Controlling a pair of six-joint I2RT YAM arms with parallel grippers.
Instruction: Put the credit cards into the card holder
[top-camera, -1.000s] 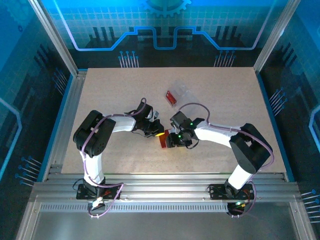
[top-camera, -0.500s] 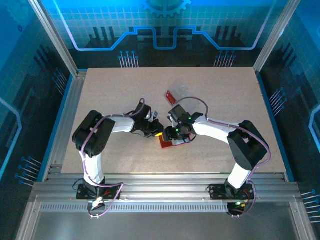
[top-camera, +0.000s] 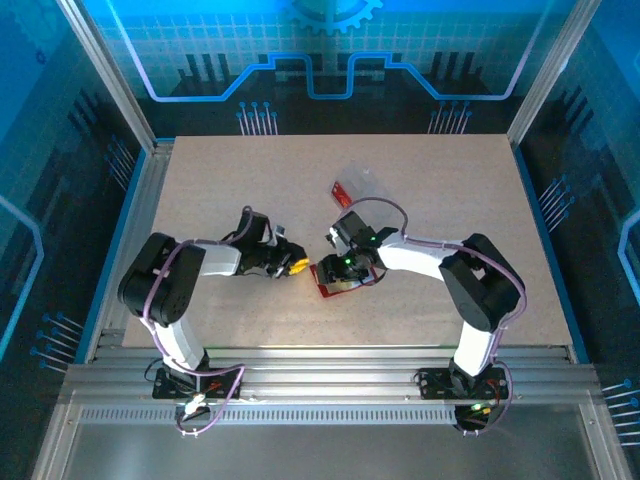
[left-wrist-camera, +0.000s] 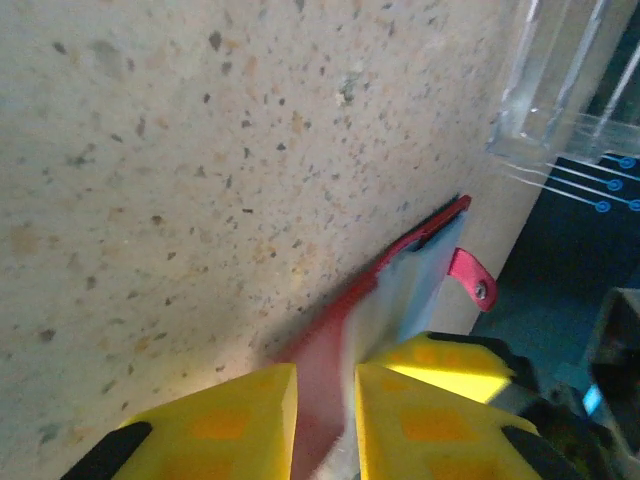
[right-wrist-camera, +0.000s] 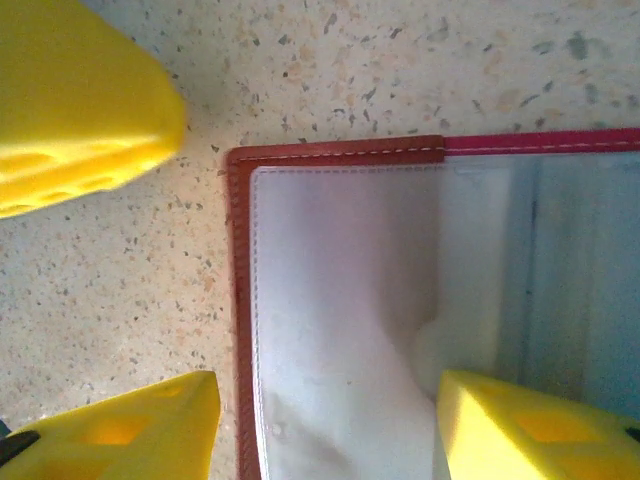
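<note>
The card holder (top-camera: 335, 281), a red wallet with clear glossy pockets, lies open on the table between the two arms. My right gripper (top-camera: 343, 267) hovers over it, open. In the right wrist view its fingers (right-wrist-camera: 120, 430) straddle one half of the card holder (right-wrist-camera: 340, 300), one off the stitched red edge and one over the pocket. My left gripper (top-camera: 298, 266) is just left of the holder, its yellow fingers (left-wrist-camera: 215, 420) a little apart. The holder's red edge (left-wrist-camera: 400, 255) and clasp tab (left-wrist-camera: 472, 276) show through and beyond the gap. A red credit card (top-camera: 343, 191) lies at the clear box.
A clear plastic box (top-camera: 360, 182) lies behind the holder, mid-table. Another yellow fingertip (right-wrist-camera: 80, 110) sits just off the holder's corner in the right wrist view. Metal frame rails (top-camera: 135, 230) border the speckled tabletop (top-camera: 230, 190) at the left, right and near sides.
My left gripper has drawn back to the left, away from the card holder, and its fingers have parted slightly. My right gripper has shifted left over the holder.
</note>
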